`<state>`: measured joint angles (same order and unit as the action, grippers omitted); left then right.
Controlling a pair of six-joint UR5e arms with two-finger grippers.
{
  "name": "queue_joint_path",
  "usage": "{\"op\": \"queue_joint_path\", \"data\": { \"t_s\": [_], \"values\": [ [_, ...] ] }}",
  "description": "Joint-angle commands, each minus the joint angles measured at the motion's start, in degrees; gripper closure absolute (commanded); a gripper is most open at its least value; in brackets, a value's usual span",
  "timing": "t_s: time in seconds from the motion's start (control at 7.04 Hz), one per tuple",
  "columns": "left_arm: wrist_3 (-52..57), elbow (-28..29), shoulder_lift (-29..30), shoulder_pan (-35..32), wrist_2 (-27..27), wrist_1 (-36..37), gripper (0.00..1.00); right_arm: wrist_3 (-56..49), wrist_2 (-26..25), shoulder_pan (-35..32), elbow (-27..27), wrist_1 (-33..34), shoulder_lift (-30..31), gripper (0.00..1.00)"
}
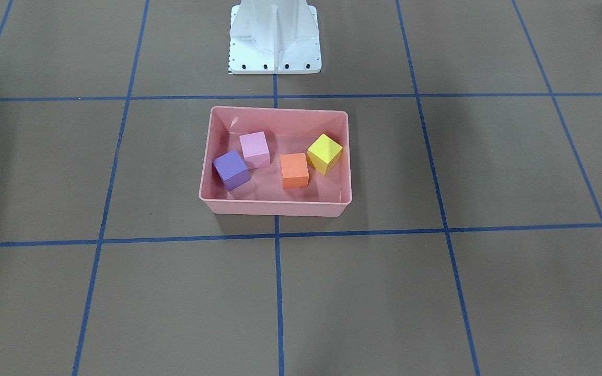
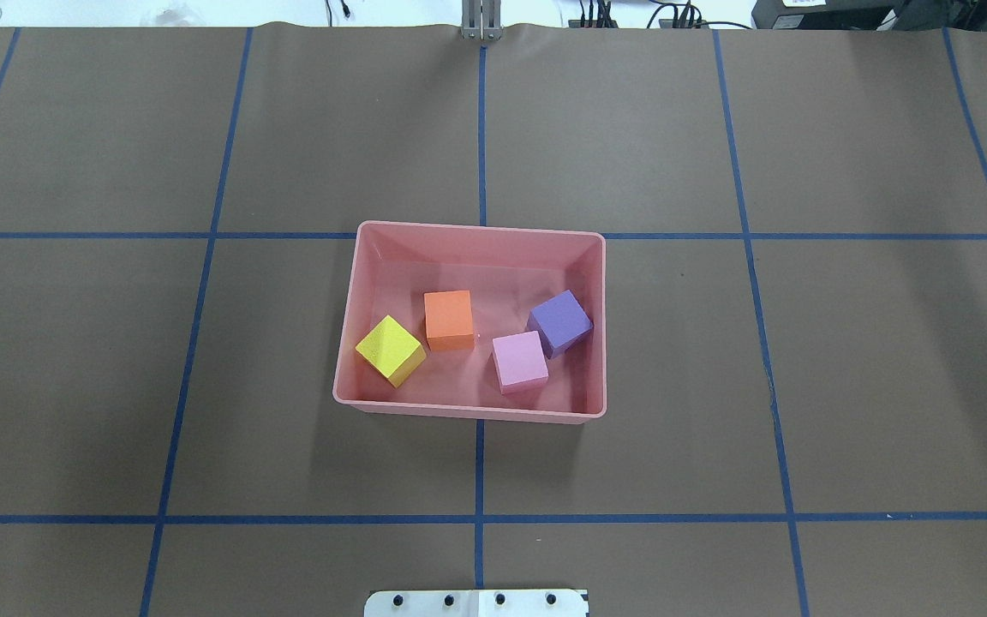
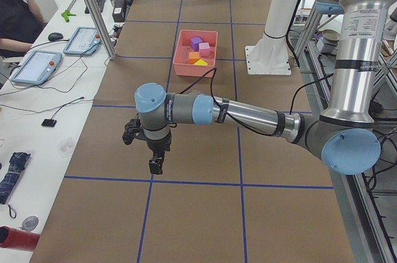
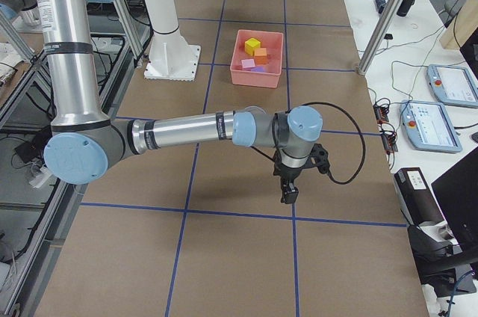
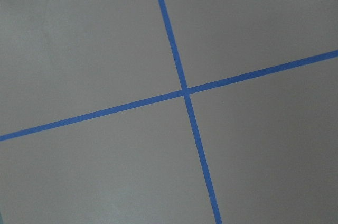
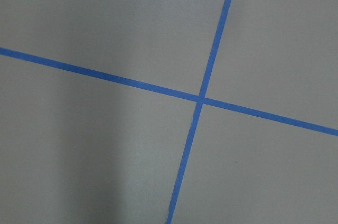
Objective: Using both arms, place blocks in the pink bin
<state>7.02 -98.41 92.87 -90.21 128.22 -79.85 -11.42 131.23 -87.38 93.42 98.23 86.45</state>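
The pink bin (image 2: 469,409) sits at the table's middle, also in the front view (image 1: 275,208) and small in both side views (image 3: 186,62) (image 4: 260,79). In it lie the yellow block (image 2: 390,350), the orange block (image 2: 449,319), the pale pink block (image 2: 519,361) and the purple block (image 2: 560,322). My left gripper (image 3: 155,165) hangs over the table far from the bin, near the table's left end. My right gripper (image 4: 288,194) hangs far from the bin near the right end. Each shows only in a side view, so I cannot tell whether they are open or shut.
The white pedestal base (image 1: 275,39) stands behind the bin. Blue tape lines (image 5: 185,91) grid the brown table. An operator (image 3: 15,8) sits at a side bench with tablets (image 3: 80,40) across the table from the pedestal. The same bench with tablets (image 4: 429,122) shows in the right view.
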Motion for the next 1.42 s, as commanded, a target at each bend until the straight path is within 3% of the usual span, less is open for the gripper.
{"op": "queue_joint_path", "data": {
  "t_s": [0.0,0.43,1.28],
  "values": [
    [-0.4,0.6,-5.3,-0.1,0.3,-6.9,0.0,1.4,1.6,-2.0,-1.9,-3.1,2.5,0.0],
    [-1.1,4.6,-5.8,-0.1,0.3,-10.6,0.0,1.3,4.1,-4.4,-2.5,-3.1,3.8,0.0],
    [-1.1,5.0,-5.2,-0.1,0.4,-10.2,0.0,1.3,4.1,-4.5,-2.5,-3.3,3.3,0.0]
  ]
}}
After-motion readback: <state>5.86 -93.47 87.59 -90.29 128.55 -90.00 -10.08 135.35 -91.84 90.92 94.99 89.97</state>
